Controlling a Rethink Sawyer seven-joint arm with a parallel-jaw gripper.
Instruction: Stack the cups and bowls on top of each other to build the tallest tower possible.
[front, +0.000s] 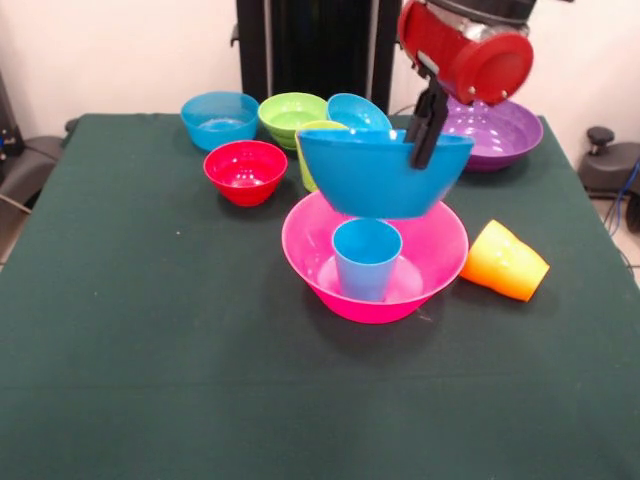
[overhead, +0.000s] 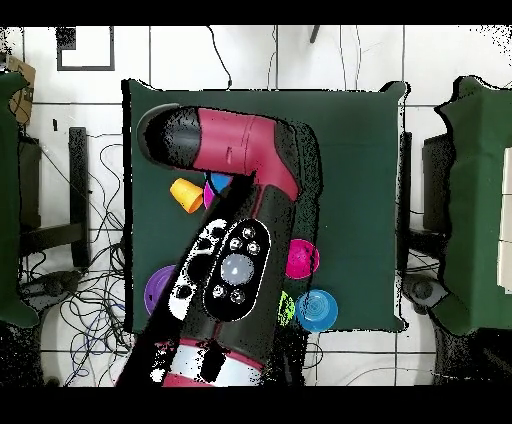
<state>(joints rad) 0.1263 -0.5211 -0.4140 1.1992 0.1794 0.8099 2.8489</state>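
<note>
The jaws pinch the large blue bowl (front: 383, 172) at its five o'clock rim, holding it above the light blue cup (front: 366, 259) standing in the pink bowl (front: 312, 255).

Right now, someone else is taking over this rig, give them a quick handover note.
Gripper: shut on the rim of the large blue bowl, held over the light blue cup.
That cup stands upright in the huge pink bowl.
Orange cup lies on its side beside the pink bowl.
Red bowl, cyan bowl, green bowl and purple bowl sit unstacked behind.
Left: release the blue bowl, then stack the rest.
</note>
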